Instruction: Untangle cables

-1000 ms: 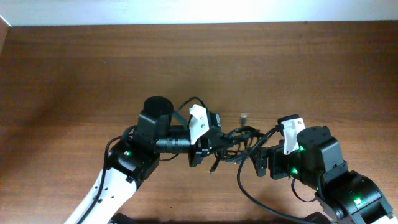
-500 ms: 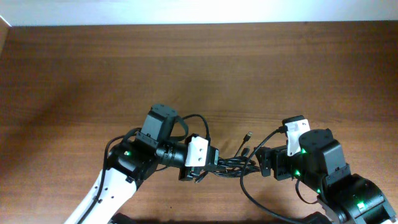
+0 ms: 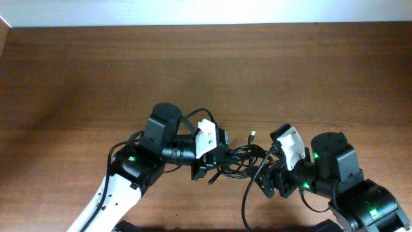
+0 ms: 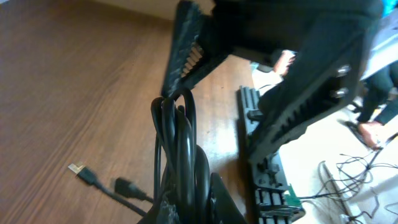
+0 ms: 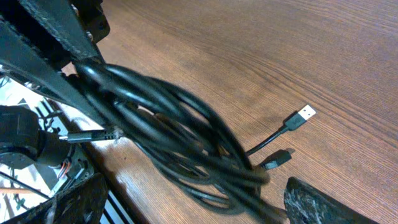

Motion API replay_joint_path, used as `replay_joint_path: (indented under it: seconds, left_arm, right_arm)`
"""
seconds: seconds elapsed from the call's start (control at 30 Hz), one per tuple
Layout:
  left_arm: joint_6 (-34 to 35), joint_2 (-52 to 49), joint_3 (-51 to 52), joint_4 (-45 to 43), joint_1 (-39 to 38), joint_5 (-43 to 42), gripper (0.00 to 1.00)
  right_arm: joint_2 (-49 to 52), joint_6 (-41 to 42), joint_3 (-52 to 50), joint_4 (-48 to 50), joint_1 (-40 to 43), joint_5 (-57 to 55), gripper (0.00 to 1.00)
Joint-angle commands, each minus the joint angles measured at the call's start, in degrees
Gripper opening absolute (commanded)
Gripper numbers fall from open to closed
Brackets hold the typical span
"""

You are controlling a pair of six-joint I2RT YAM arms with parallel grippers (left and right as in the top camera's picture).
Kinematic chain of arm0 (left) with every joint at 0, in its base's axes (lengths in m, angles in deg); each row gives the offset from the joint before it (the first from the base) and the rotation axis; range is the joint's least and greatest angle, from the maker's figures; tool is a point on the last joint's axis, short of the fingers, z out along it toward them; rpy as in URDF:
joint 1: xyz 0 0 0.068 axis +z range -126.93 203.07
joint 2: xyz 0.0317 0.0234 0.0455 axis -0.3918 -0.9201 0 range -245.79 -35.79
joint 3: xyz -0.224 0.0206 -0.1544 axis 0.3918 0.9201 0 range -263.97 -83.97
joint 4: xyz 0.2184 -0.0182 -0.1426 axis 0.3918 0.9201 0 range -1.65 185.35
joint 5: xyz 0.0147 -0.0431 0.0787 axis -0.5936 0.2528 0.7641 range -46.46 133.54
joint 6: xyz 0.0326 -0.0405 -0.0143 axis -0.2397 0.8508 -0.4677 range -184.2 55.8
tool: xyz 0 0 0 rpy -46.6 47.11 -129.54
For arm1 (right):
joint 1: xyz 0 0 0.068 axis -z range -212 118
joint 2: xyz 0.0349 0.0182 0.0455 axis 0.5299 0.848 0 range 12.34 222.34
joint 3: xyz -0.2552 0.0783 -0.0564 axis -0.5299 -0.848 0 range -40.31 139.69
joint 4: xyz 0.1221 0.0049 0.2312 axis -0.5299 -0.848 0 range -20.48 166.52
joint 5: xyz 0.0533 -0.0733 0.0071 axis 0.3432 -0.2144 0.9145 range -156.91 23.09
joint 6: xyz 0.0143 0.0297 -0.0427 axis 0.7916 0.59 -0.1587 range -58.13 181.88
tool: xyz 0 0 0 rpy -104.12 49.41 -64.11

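The cables [image 3: 238, 156] are a knotted bundle of thin black cords hanging between my two grippers above the table's front middle. My left gripper [image 3: 209, 164] is shut on the bundle's left end; in the left wrist view the cords [image 4: 180, 143] rise in loops out of the jaws [image 4: 193, 208]. My right gripper [image 3: 267, 177] is open, its fingers wide apart in the right wrist view [image 5: 199, 208], with the bundle [image 5: 174, 124] sagging between them. A USB plug [image 3: 253, 135] and a smaller plug [image 5: 277, 160] hang from the bundle.
The brown wooden table [image 3: 193, 64] stretches back to a white wall edge. The table's front edge runs just below both grippers, with a keyboard [image 4: 264, 180] and floor clutter beyond it. Thick arm wires [image 3: 248, 193] loop by the right arm.
The left gripper has swung back up and to the right with the bundle. The right wrist has turned and moved left and down, closer to the bundle. The loose plug shifted slightly.
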Motion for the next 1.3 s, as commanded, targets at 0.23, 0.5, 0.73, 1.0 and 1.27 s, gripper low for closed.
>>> replay_joint_path:
  seconds: [0.23, 0.5, 0.73, 1.0, 1.27]
  left_arm:
    - [4.3, 1.3, -9.7, 0.1, 11.7, -8.1, 0.00]
    - [3.7, 1.3, -9.6, 0.2, 22.0, -30.2, 0.00]
    - [3.7, 1.3, -9.6, 0.1, 16.6, -33.1, 0.00]
    - [3.7, 1.3, -9.6, -5.2, 6.8, -22.7, 0.02]
    - [10.2, 1.3, -9.6, 4.2, 6.8, -3.4, 0.99]
  right_arm:
    - [-0.4, -1.0, 11.5, -6.5, 0.1, 3.1, 0.90]
    - [-0.3, -1.0, 12.0, 0.0, 0.1, -2.6, 0.90]
    - [-0.2, -4.4, 12.0, 8.1, 0.1, -0.2, 0.93]
    - [3.7, -4.5, 12.0, 1.4, 0.1, 10.8, 0.04]
    - [3.7, 15.5, 12.0, 2.7, 0.1, -14.5, 0.04]
